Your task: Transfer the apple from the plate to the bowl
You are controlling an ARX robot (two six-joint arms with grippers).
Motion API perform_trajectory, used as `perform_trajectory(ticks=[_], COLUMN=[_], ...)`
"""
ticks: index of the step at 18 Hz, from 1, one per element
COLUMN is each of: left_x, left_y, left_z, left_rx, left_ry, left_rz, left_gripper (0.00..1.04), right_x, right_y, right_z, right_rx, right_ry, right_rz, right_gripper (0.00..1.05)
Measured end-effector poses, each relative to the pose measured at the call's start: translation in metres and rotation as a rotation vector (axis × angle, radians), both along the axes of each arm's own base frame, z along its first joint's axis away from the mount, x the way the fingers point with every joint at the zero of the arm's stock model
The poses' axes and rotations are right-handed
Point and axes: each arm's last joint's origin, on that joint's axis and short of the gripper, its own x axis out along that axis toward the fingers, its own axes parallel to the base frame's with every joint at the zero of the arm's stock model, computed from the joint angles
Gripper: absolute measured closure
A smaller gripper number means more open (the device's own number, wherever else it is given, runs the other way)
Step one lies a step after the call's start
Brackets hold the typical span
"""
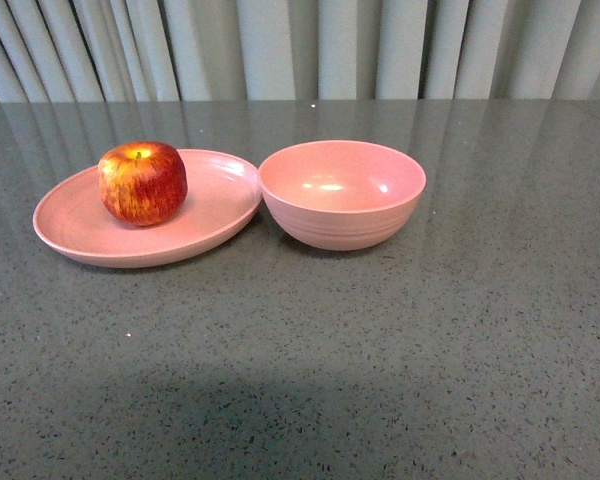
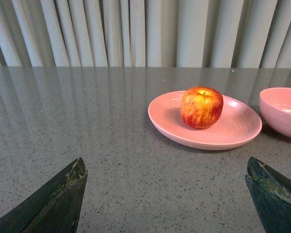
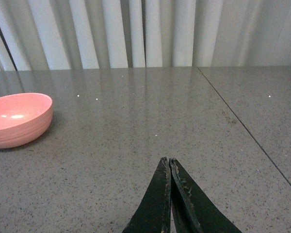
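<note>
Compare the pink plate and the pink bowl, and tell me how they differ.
The plate is wide and shallow; the bowl is narrower and deep. The plate carries the apple; the bowl is empty. The bowl's outer wall shows faint ridges; the plate's looks smooth. Both are round, pink, and sit upright on the grey table.

A red, yellow-streaked apple [image 1: 142, 182] sits stem-up on the shallow pink plate [image 1: 80, 228], left of centre; the deeper pink bowl [image 1: 342, 193] stands just beside it, at centre.
</note>
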Motion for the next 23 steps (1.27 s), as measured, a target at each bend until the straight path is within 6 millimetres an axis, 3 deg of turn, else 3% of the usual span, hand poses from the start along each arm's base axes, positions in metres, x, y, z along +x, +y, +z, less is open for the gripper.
perform_trajectory(ticks=[5,18,23], left_x=[0.0,0.0,0.0], left_y=[0.0,0.0,0.0], left_z=[0.0,0.0,0.0], left_rx=[0.0,0.0,0.0], left_ry=[0.0,0.0,0.0], left_rz=[0.0,0.0,0.0], left_gripper=[0.07,0.07,0.07], right_x=[-0.013,-0.012,-0.012], right_y=[0.0,0.0,0.0], right_z=[-0.009,-0.012,-0.012], right_rx=[-0.003,-0.003,-0.003], right_ry=[-0.023,-0.009,-0.009], right_rz=[0.0,0.0,0.0], right_gripper=[1.03,1.03,0.56])
